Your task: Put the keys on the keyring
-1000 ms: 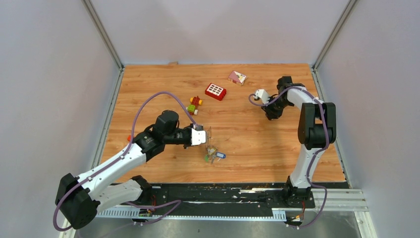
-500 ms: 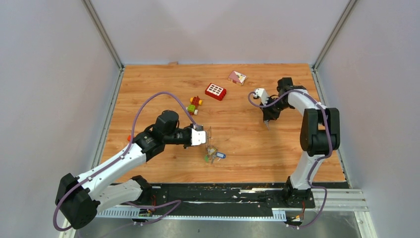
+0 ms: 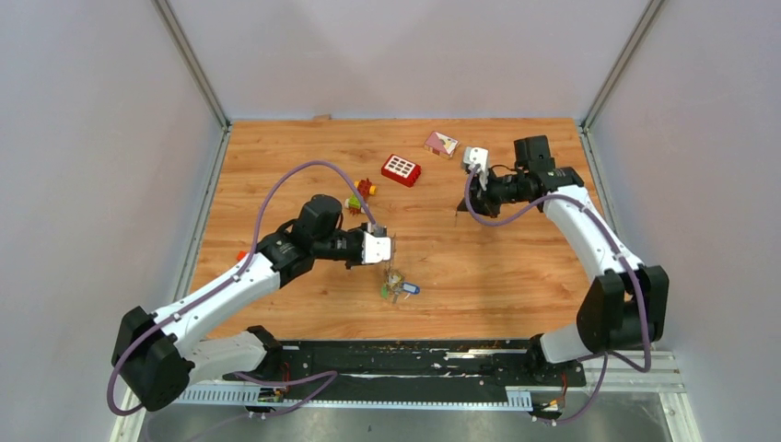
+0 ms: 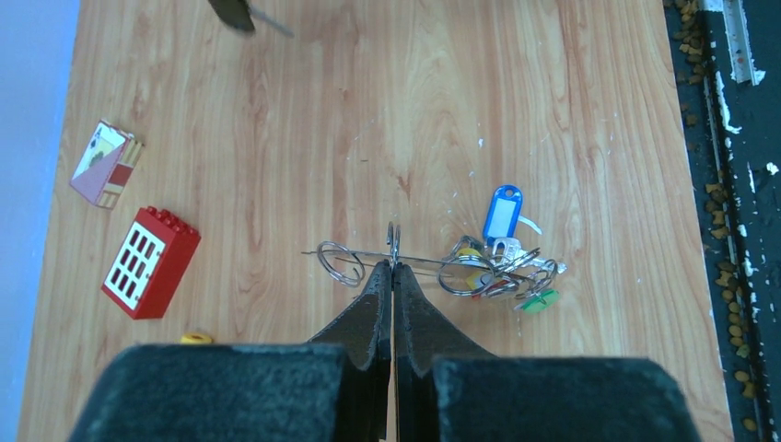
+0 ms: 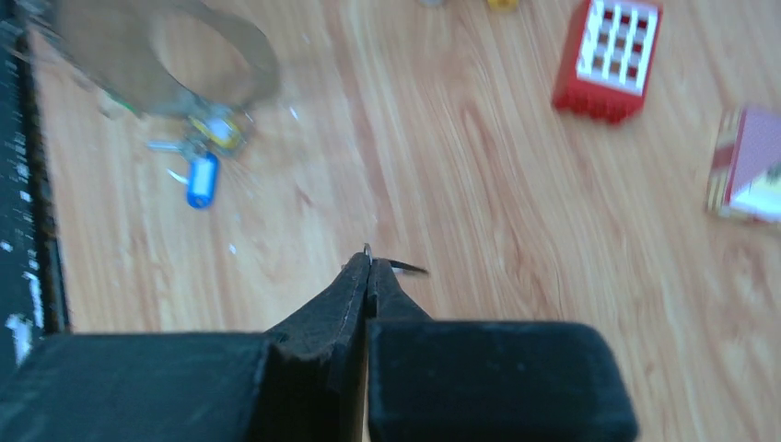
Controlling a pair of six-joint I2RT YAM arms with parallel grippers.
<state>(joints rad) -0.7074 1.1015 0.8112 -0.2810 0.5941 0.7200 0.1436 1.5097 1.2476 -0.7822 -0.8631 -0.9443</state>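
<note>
My left gripper is shut on the keyring, a thin grey wire hoop seen edge-on, hanging down to the wood. Several keys with blue, green, yellow and red tags bunch at its right end, touching the table. A small steel ring hangs at its left end. My right gripper is shut on a tiny key that pokes out to the right of its tips, above bare wood. The bunch of keys shows blurred at the upper left of the right wrist view.
A red brick with white squares lies mid-back. The red-yellow-green block toy sits behind my left wrist. A pink card box lies at the back. A small red cube lies by the left arm.
My right arm has swung out, and its gripper has moved left toward the table's middle with the tiny key. My left gripper has stayed nearly in place with the keyring.
</note>
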